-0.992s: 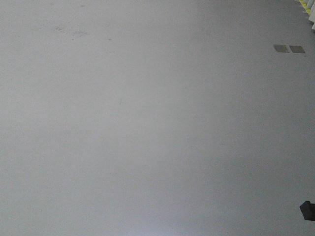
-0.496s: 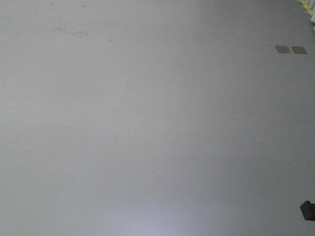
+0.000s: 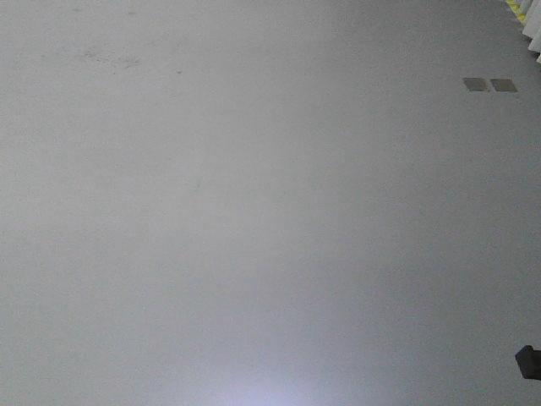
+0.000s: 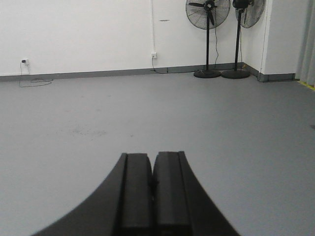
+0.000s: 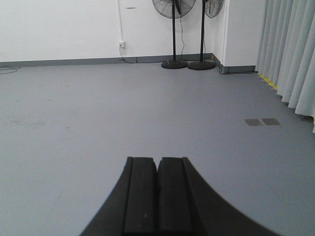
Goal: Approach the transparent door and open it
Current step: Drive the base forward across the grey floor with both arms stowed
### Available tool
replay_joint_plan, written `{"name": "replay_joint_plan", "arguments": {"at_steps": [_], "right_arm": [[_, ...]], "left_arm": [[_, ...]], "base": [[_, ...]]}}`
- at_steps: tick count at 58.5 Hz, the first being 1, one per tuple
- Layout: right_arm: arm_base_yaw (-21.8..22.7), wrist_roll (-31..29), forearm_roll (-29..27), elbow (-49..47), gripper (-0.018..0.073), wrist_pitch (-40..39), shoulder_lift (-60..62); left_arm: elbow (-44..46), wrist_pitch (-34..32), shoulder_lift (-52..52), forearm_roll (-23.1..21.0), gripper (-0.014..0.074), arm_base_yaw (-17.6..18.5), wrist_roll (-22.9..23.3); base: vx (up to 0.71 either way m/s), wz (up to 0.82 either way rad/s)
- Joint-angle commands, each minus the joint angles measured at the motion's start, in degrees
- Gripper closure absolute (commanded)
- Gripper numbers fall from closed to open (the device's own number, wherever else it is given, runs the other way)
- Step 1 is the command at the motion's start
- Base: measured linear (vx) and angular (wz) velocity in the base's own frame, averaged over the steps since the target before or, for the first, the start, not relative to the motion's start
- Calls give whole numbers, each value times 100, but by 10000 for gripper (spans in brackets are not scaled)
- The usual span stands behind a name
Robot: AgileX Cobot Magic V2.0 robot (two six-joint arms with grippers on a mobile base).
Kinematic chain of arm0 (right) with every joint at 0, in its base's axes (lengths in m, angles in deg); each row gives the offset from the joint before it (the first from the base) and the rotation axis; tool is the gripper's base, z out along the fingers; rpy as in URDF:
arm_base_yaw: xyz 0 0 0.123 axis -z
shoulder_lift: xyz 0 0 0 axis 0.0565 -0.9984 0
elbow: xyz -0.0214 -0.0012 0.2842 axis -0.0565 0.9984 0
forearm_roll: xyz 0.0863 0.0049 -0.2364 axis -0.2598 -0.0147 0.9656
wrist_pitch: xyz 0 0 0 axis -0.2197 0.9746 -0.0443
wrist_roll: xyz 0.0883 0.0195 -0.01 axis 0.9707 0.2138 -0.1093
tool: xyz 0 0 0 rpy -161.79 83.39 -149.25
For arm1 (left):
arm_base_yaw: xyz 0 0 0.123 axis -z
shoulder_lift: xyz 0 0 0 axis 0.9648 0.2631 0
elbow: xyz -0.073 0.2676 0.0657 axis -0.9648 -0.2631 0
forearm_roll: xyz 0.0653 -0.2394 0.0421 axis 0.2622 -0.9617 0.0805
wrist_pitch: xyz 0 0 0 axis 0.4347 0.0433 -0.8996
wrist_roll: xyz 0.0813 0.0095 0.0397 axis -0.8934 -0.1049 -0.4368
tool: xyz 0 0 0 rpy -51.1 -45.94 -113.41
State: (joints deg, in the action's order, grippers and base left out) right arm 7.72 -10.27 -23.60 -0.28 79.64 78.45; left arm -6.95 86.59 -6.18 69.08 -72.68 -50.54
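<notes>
The transparent door is out of view in every frame. My left gripper (image 4: pixel 151 156) is shut, its two black fingers pressed together with nothing between them, held level above bare grey floor. My right gripper (image 5: pixel 157 160) is shut in the same way and holds nothing. The front view looks down on plain grey floor (image 3: pixel 254 220), and neither gripper appears there.
Two black pedestal fans (image 4: pixel 207 29) (image 5: pixel 173 29) stand by the far white wall near a corner pillar (image 5: pixel 240 34). Pale curtains (image 5: pixel 290 54) hang along the right side above a yellow floor line. Two floor plates (image 5: pixel 262 122) (image 3: pixel 489 85) lie ahead right. Wall sockets with cables (image 4: pixel 23 63) sit at the far left.
The floor plates and faint floor marks have shifted slightly left in the front view, and more of the curtain edge shows at the top right. Both grippers look unchanged.
</notes>
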Motion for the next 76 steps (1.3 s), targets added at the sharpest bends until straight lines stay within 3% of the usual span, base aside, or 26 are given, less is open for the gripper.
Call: {"name": "replay_joint_plan", "arguments": {"at_steps": [1, 76], "right_arm": [[38, -31, -17, 19, 565, -459, 89], [20, -31, -17, 19, 565, -465, 89]], "left_arm": [[-85, -487, -78, -41, 603, 37, 34], [-85, -487, -78, -41, 603, 37, 34]], "base": [[3, -10], [12, -2]]}}
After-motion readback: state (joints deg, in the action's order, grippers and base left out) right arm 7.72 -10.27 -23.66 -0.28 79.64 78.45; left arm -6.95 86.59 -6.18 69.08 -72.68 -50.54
